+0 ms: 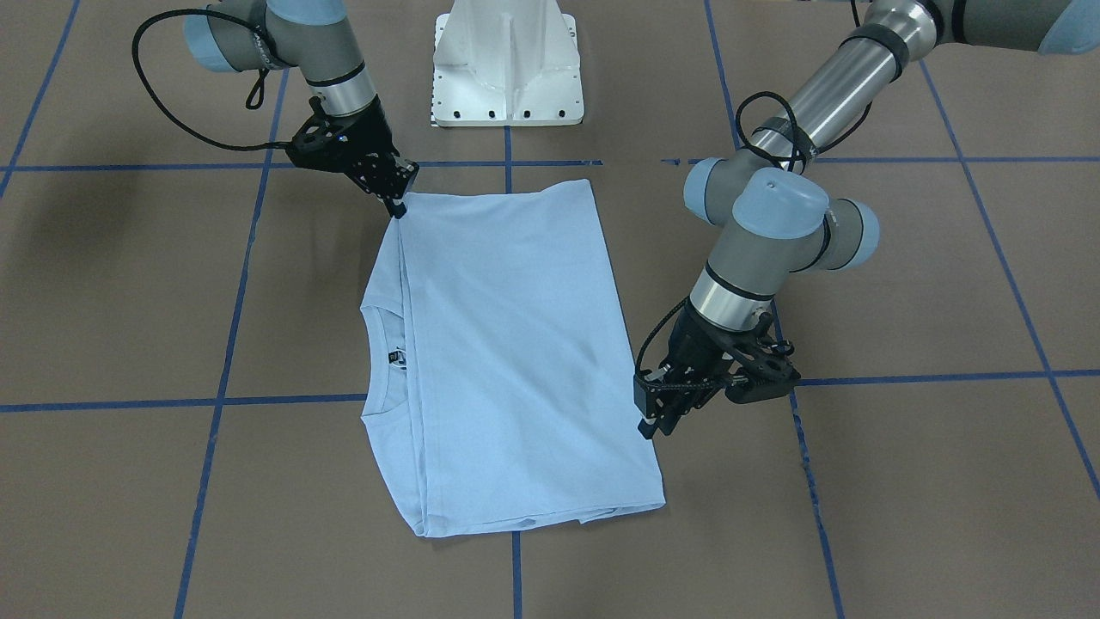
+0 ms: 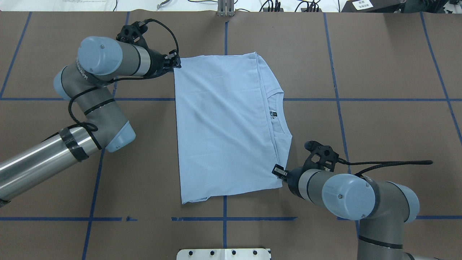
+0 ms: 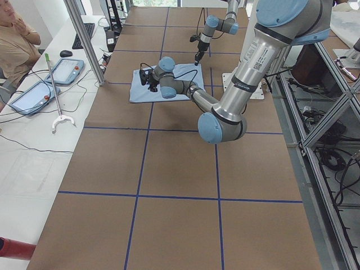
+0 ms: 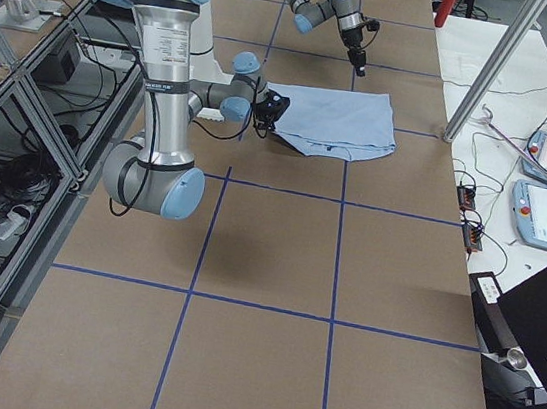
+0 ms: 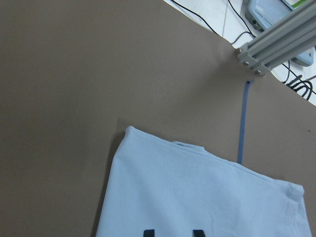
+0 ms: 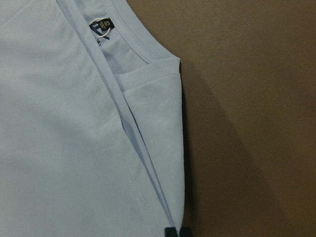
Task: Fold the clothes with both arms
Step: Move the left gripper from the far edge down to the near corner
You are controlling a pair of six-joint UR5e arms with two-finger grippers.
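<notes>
Shirt (image 2: pixel 223 126) lies folded flat. Left gripper (image 2: pixel 177 64) sits at its far corner, fingers spread, holding nothing. Right gripper (image 2: pixel 277 170) is pinched on the near collar-side corner.

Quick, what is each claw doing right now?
Left gripper: open, holding nothing, at the edge of the T-shirt.
Right gripper: closed, pinching a corner of the T-shirt.

My left arm (image 3: pixel 247 62), near and large: over a light blue T-shirt (image 3: pixel 138 90) on the table (image 3: pixel 169 185). My right arm (image 3: pixel 214 25), far, small: at its far edge.
</notes>
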